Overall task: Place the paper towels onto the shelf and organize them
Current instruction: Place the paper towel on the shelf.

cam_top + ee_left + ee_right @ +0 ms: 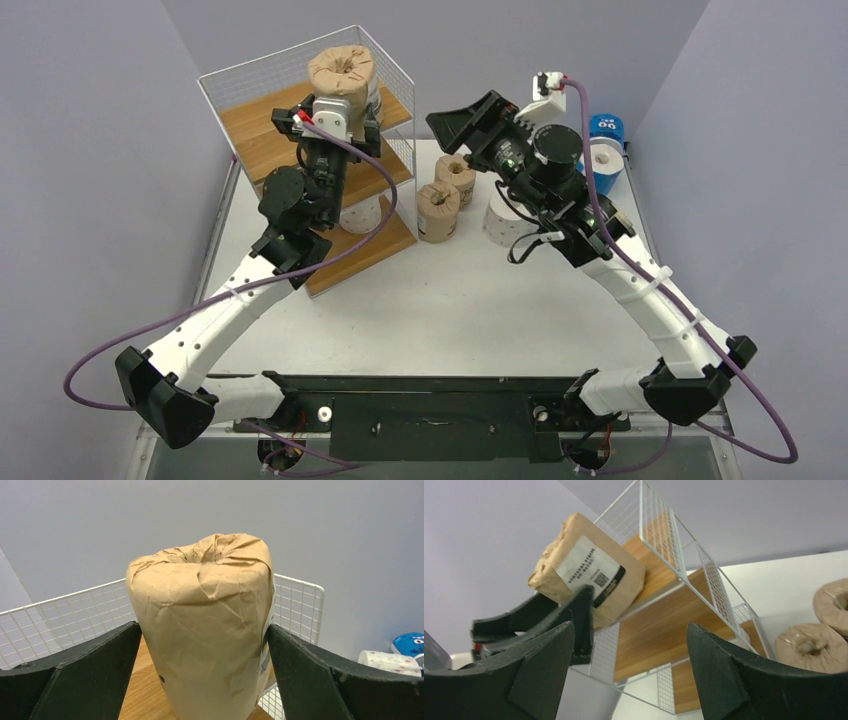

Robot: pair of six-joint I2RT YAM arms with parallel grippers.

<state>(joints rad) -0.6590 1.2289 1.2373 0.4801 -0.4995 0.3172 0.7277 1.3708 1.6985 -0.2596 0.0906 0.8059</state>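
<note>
So my left gripper (204, 627) is spread wide, one finger either side of the brown-wrapped roll (200, 630) standing on the top board of the shelf (255, 125). I can't tell if they're pressing it. That wrist cam sees mostly crumpled paper. My right wrist cam catches the roll's white label (589, 572) with a dark band, but the print's too blurry to read. My right gripper (629, 627) has its fingers apart, with nothing between them.

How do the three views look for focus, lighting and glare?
Top external: sharp, evenly lit, only soft shadows on the table. Left wrist: the brown-wrapped roll is crisp, the near fingers slightly soft, no glare. Right wrist: tilted view, its fingers soft, the label on that roll too blurred to read.
</note>
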